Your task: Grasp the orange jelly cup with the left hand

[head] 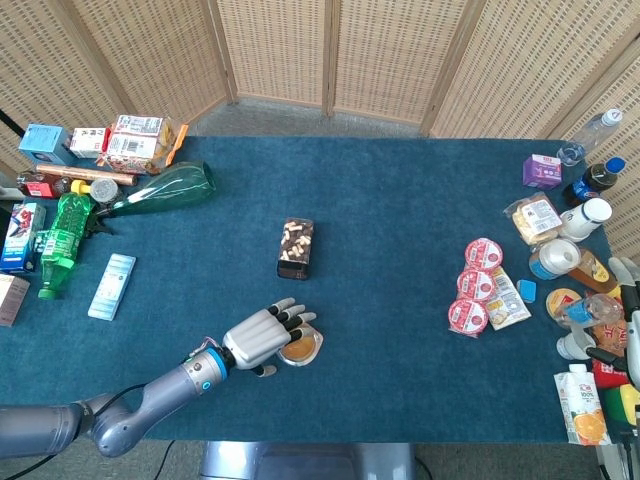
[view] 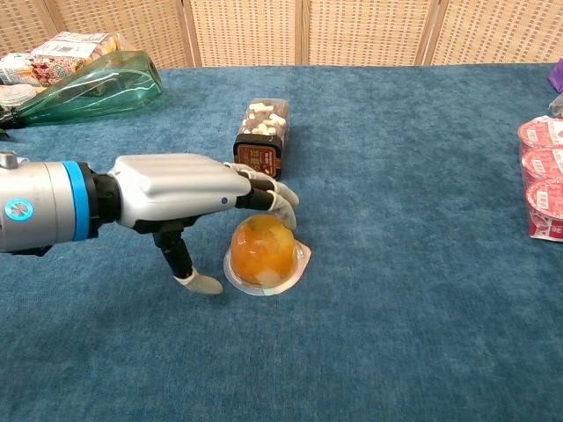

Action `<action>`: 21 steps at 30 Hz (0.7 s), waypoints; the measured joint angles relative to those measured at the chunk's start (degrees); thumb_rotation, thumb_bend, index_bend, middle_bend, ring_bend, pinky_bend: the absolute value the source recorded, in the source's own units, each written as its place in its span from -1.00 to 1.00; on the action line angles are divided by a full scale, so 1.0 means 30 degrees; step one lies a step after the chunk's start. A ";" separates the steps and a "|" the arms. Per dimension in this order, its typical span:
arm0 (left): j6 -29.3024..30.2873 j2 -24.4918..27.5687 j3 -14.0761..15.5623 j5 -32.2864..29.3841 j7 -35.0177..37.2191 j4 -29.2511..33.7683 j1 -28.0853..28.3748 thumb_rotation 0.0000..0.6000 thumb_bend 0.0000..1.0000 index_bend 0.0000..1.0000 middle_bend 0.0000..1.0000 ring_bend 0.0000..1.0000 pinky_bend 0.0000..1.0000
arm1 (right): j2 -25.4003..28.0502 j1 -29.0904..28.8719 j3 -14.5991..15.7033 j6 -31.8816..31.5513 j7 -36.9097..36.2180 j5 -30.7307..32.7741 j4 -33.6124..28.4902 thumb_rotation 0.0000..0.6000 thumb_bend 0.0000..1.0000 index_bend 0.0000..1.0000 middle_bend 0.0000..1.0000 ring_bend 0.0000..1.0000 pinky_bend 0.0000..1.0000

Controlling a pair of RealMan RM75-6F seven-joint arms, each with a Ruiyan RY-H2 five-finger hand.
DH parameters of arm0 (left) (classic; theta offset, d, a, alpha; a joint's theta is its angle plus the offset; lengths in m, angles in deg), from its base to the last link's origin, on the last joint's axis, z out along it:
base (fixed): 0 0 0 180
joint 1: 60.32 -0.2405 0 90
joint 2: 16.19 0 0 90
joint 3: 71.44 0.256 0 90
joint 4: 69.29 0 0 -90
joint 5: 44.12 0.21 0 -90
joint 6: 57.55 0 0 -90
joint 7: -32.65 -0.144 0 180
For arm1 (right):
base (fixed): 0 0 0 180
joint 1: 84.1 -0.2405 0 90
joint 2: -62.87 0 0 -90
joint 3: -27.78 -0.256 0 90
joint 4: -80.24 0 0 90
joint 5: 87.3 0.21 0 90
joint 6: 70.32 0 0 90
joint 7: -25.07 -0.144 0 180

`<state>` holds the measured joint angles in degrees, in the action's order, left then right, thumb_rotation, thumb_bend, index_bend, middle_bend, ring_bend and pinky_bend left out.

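The orange jelly cup (view: 264,252) sits dome-up on the blue table near the front middle, also seen from the head as the cup (head: 303,348). My left hand (view: 180,192) hovers over it from the left, fingers spread above the dome and thumb down beside the cup's left rim. The fingertips (view: 283,199) reach past the top of the cup without closing on it. From the head, the left hand (head: 262,338) covers part of the cup. My right hand (head: 632,340) shows only at the far right edge, its fingers hard to read.
A dark box of nuts (view: 261,139) lies just behind the cup. A green bottle (view: 92,86) lies at the back left among cartons and snacks (head: 135,141). Red-lidded cups (head: 478,283), bottles (head: 590,182) and a juice carton (head: 580,403) crowd the right side.
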<state>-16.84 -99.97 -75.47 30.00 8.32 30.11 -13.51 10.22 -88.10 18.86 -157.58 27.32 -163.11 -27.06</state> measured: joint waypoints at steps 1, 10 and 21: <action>0.0038 -0.0097 0.0061 -0.0036 -0.0006 -0.0127 0.0021 1.00 -0.45 -0.23 -0.83 -0.77 -1.00 | 0.0017 0.0079 0.0001 -0.0063 -0.0040 0.0037 0.0015 0.68 -0.35 -1.00 -1.00 -1.00 -1.00; 0.0962 -0.1285 0.0444 -0.0144 -0.0418 -0.1753 0.0025 1.00 -0.28 0.40 -0.03 0.18 -0.10 | 0.0080 0.0300 -0.0054 -0.0133 -0.0341 0.0230 -0.0038 0.68 -0.35 -1.00 -1.00 -1.00 -1.00; 0.2671 -0.1026 0.0134 -0.0177 0.0689 -0.2302 -0.0496 1.00 -0.19 0.54 0.17 0.33 0.21 | -0.0009 0.0183 -0.0195 -0.0086 -0.0100 0.0104 -0.0240 0.68 -0.35 -1.00 -1.00 -1.00 -1.00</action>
<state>-8.83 -103.05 -75.07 29.46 10.39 23.20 -15.00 10.20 -87.55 18.28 -157.84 27.02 -162.80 -27.78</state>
